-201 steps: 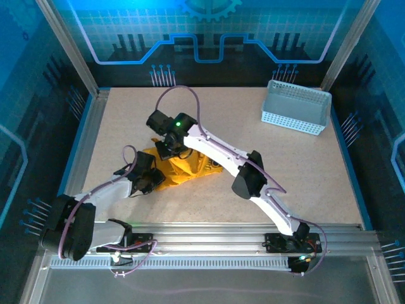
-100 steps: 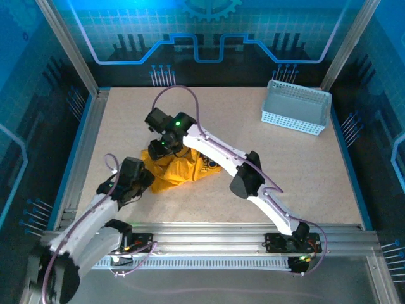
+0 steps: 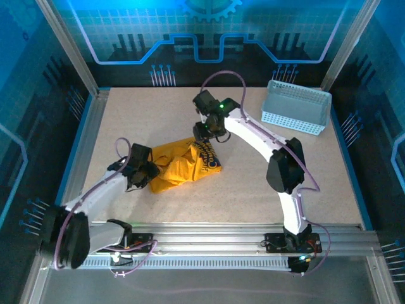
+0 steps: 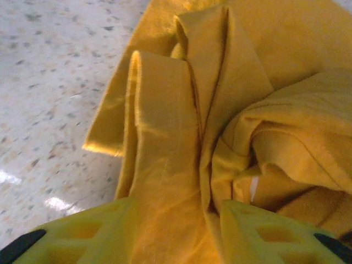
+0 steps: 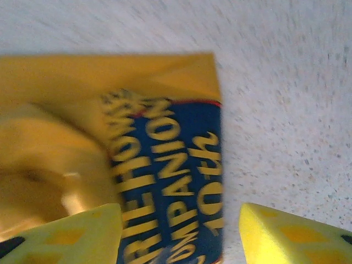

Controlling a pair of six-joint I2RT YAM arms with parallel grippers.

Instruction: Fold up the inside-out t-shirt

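On the left, the left pincer (image 3: 141, 174) sits at the near-left edge of the t-shirt (image 3: 180, 166). Its yellow fingers (image 4: 82, 231) stand apart with a ridge of cloth running between them. Whether they press on that ridge or merely straddle it, I cannot tell.

The shirt lies crumpled on the table (image 3: 253, 183), left of centre, bunched into soft rolls and overlapping folds. It looks light, limp and non-slip: it will sag wherever it is not supported, so a pinch on a single edge or corner should carry better than a grab into the heap. The flat far-right corner looks the cleanest place to take hold. A small white sliver (image 4: 254, 188) among the folds may be a tag.

Near that corner is a navy printed panel (image 5: 170, 165) with yellow lettering, turned sideways and blurred; "COMPANION" and "10th" can be made out, with "…RIE HOM…" less surely.

The right pincer (image 3: 204, 133) hangs over that corner, jaws wide apart and holding nothing.

Far right stands a pale perforated basket (image 3: 296, 109), well apart from the shirt.
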